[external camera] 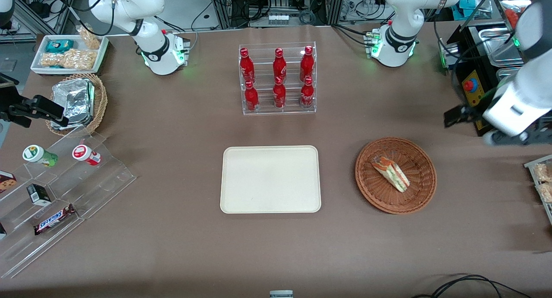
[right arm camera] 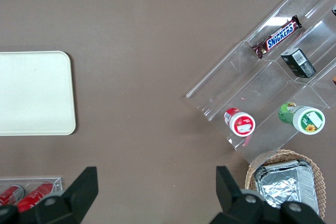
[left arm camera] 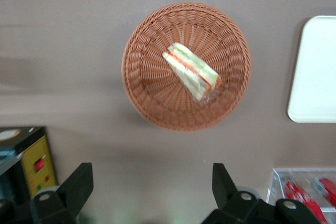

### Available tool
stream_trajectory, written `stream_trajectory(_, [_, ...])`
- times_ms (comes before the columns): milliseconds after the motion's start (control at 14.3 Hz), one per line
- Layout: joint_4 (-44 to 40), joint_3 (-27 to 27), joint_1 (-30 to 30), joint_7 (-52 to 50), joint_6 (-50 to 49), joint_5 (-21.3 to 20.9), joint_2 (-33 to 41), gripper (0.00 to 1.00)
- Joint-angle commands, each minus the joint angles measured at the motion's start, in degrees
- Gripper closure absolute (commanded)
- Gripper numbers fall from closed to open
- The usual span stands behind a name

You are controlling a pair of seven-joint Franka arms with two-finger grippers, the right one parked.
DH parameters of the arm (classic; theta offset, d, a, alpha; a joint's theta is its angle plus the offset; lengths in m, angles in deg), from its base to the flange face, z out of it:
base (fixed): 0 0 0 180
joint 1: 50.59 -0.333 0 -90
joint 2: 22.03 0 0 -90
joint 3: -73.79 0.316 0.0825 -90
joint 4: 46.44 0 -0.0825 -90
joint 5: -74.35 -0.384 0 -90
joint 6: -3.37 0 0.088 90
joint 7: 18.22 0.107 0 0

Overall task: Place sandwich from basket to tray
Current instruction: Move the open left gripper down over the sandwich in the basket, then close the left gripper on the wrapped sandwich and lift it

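Note:
The sandwich (external camera: pixel 391 174) is a wrapped wedge with green and orange-red layers, lying in the round reddish-brown wicker basket (external camera: pixel 420 177). The cream tray (external camera: pixel 270 179) lies flat beside the basket, toward the parked arm's end, with nothing on it. My left gripper (external camera: pixel 453 116) hangs high over the table, farther from the front camera than the basket and apart from it. In the left wrist view the gripper (left arm camera: pixel 151 171) is open and empty, with the sandwich (left arm camera: pixel 191 72), basket (left arm camera: pixel 152 93) and part of the tray (left arm camera: pixel 315 72) below it.
A clear rack of red bottles (external camera: pixel 278 80) stands farther from the front camera than the tray. A black box with a red button (external camera: pixel 472 89) sits near my gripper. A clear stepped stand with snacks (external camera: pixel 64 194) and a tan basket of foil packets (external camera: pixel 77 101) lie toward the parked arm's end.

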Motion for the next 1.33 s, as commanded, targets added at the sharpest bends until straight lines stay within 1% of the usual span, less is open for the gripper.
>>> stream_trajectory(0, [10.3, -0.1, 1.3, -4.2, 10.8, -0.3, 0.9, 0.0])
stream_trajectory(70, [13.6, -0.1, 2.2, -7.4, 15.1, -1.3, 1.0, 0.0])
stream_trajectory(210, [18.9, -0.2, 4.3, -20.4, 23.1, -5.7, 0.4, 0.0])
stream_trajectory(280, [21.1, -0.2, 5.2, -26.7, 27.4, -7.0, -0.3, 0.0])
stream_trajectory(350, [23.3, -0.2, 5.9, -33.3, 31.7, -7.3, -0.8, 0.0])
stream_trajectory(490, [26.5, -0.3, 6.0, -46.8, 37.1, -7.3, -1.9, 0.0])
stream_trajectory(630, [27.1, -0.3, 7.2, -61.0, 40.4, -7.3, -4.4, 0.0])
stream_trajectory(770, [26.9, -0.3, 8.1, -70.5, 43.6, -7.3, -7.1, 0.0])
stream_trajectory(1050, [26.4, -0.3, 8.1, -71.7, 47.9, -7.2, -11.1, 0.0])
stream_trajectory(1260, [25.9, -0.3, 8.0, -71.9, 50.8, -6.3, -13.8, 0.0])
